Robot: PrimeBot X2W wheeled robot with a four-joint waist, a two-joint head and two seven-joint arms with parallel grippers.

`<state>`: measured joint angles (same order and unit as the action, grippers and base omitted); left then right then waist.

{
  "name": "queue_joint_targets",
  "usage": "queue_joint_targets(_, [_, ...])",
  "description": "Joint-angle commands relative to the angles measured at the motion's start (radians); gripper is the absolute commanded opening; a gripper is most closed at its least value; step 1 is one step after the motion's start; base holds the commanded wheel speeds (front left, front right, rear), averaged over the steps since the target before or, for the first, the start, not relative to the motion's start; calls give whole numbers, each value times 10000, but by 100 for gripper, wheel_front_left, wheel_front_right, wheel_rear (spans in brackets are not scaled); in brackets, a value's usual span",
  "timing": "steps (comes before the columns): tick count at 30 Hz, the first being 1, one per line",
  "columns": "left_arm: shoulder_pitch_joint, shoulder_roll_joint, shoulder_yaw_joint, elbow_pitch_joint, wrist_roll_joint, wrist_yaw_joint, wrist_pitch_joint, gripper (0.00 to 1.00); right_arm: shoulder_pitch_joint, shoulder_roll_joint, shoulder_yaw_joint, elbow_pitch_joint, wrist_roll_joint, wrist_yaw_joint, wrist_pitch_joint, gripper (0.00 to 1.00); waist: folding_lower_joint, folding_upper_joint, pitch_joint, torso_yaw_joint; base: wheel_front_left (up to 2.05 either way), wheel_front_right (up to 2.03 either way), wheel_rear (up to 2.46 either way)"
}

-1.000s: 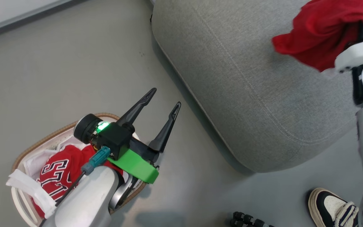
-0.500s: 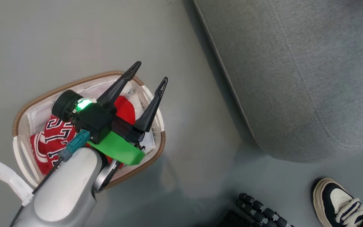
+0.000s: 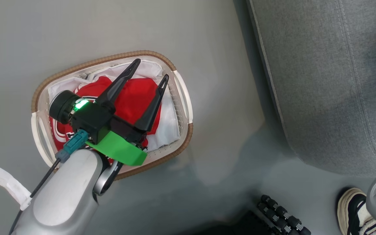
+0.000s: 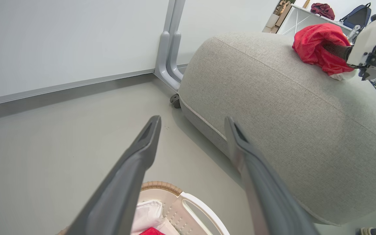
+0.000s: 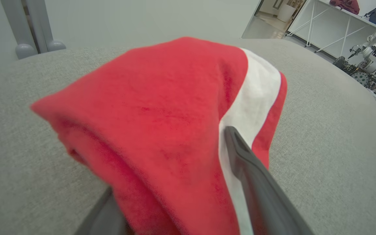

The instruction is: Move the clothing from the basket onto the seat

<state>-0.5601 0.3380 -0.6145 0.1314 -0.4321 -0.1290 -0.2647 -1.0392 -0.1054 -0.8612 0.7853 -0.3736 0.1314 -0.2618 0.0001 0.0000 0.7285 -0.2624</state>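
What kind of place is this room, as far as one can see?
Probably a robotics lab or test room: other robot arms stand by a white table, and a wheeled whiteboard stand sits on the bare grey floor.

Basket (image 3: 183,98) white perforated plastic, brown woven rim, white cloth liner (image 3: 166,125); clothing inside it (image 3: 132,98) red with white trim. Garment on the seat (image 5: 162,130) red with one broad white stripe; seat (image 4: 289,107) pale grey woven fabric with lighter stitched seams. Left gripper (image 3: 148,70) black-fingered, green bracket, green light; floor (image 3: 77,29) plain grey; shoe (image 3: 354,210) cream and black.
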Motion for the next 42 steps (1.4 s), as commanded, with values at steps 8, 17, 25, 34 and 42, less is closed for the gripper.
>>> queue_joint_targets(8, [433, -343, 700, 402, 108, -29, 5, 100, 2293, 317, 788, -976, 1836, -14, -44, 100, -1, 0, -1129, 183, 0, 0, 0])
queue_joint_targets(17, [1455, -801, 1924, 780, 400, -29, 5, 100, 4317, 495, 2389, -2132, 3329, -14, -45, 100, -1, 0, -2333, 546, 0, 0, 0])
queue_joint_targets(25, [2269, -1416, 3166, 1144, 756, -29, 6, 100, 5237, 521, 4183, -2507, 4264, -14, -46, 100, -1, 0, -3286, 1182, 0, 0, 0])
queue_joint_targets(34, [2903, -2090, 4700, 1718, 1655, -29, 6, 100, 5584, 521, 6118, -2727, 4971, -14, -47, 100, -1, 0, -4137, 2196, 0, 0, 0])
queue_joint_targets(42, [3460, -2515, 6185, 2072, 2364, -29, 6, 100, 6147, 522, 7883, -3193, 5325, -14, -47, 100, -1, 0, -4927, 2709, 0, 0, 0])
